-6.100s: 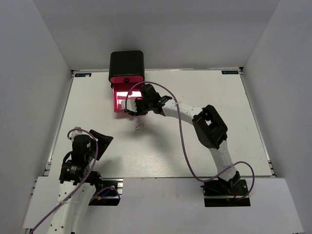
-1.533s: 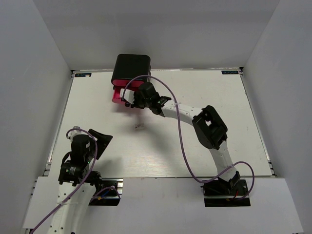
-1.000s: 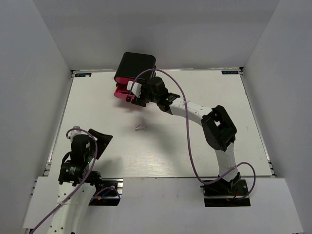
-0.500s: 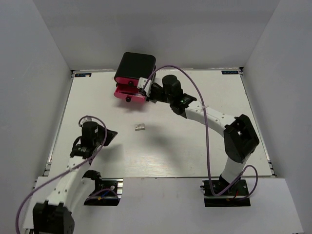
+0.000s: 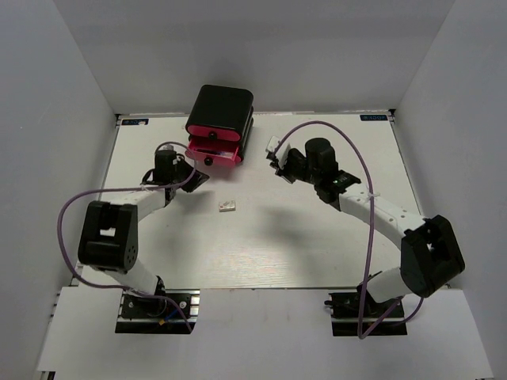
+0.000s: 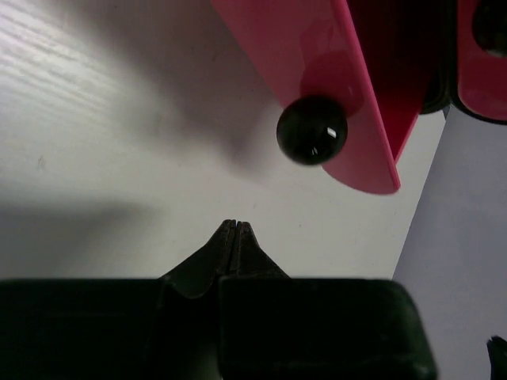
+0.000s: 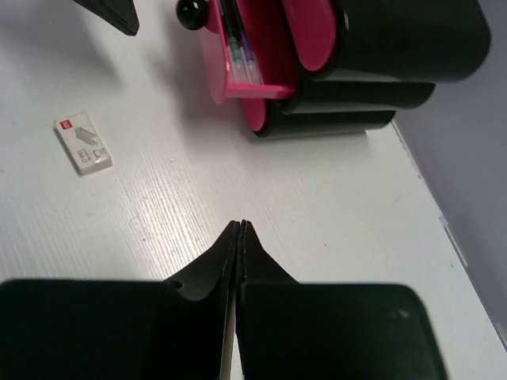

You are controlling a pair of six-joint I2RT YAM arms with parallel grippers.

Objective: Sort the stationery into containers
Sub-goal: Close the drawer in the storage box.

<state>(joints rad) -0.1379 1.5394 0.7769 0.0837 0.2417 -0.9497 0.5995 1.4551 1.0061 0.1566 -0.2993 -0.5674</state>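
Observation:
The containers are pink-red drawers (image 5: 215,141) stacked in a black box (image 5: 224,105) at the back of the table. The middle drawer (image 7: 242,67) is pulled out a little, and thin pens (image 7: 235,41) lie inside it. Its black knob (image 6: 311,131) sits just ahead of my left gripper (image 6: 235,226), which is shut and empty. A small white eraser (image 5: 227,206) lies flat on the table in front of the box. My right gripper (image 7: 240,226) is shut and empty, to the right of the box (image 7: 396,39), with the eraser (image 7: 82,143) off to its left.
The white table (image 5: 317,237) is walled by grey panels at the left, back and right. The box stands close to the back edge. My left gripper (image 5: 198,175) and right gripper (image 5: 274,152) flank the drawers.
The left arm swung over from the near left to the drawer knob and shut. The right gripper let go of the drawers, drew back to the right and shut.

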